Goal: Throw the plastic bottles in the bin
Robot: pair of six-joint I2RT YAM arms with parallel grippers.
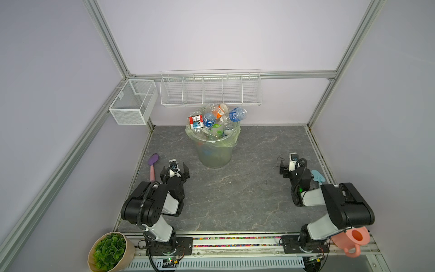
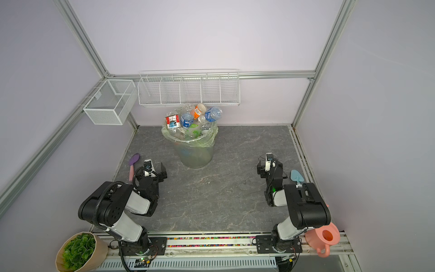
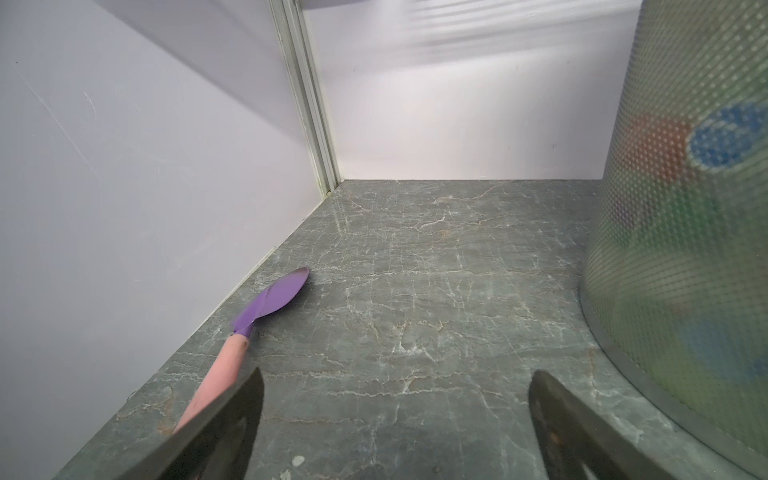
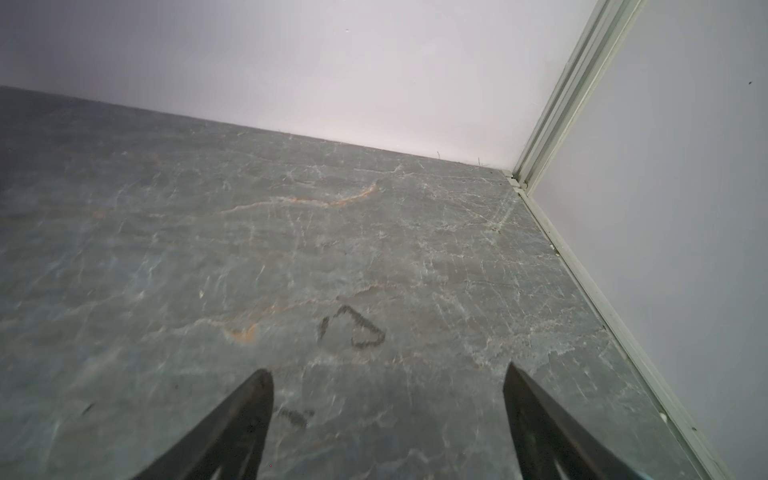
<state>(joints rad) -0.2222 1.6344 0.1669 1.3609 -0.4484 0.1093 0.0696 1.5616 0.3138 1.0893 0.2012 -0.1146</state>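
Observation:
The bin (image 1: 213, 153) (image 2: 195, 154), a pale-green translucent bucket with a green bag, stands at the back middle of the grey floor. The plastic bottles (image 1: 213, 119) (image 2: 190, 119) are heaped in it and rise above its rim; one with a blue label (image 1: 236, 114) leans out over the right side. My left gripper (image 1: 174, 172) (image 2: 152, 173) is above the floor, in front and to the left of the bin, open and empty. In the left wrist view the gripper (image 3: 397, 374) frames bare floor, with the bin (image 3: 685, 216) beside it. My right gripper (image 1: 290, 168) (image 2: 269, 167) (image 4: 387, 370) is open over bare floor at the right.
A purple trowel (image 1: 153, 166) (image 3: 272, 297) with a pink handle lies by the left wall, close to my left gripper. A blue trowel (image 1: 318, 177) lies by the right wall. White wire baskets (image 1: 210, 88) (image 1: 134, 101) hang at the back. A plant pot (image 1: 110, 252) and a pink watering can (image 1: 353, 240) stand in front.

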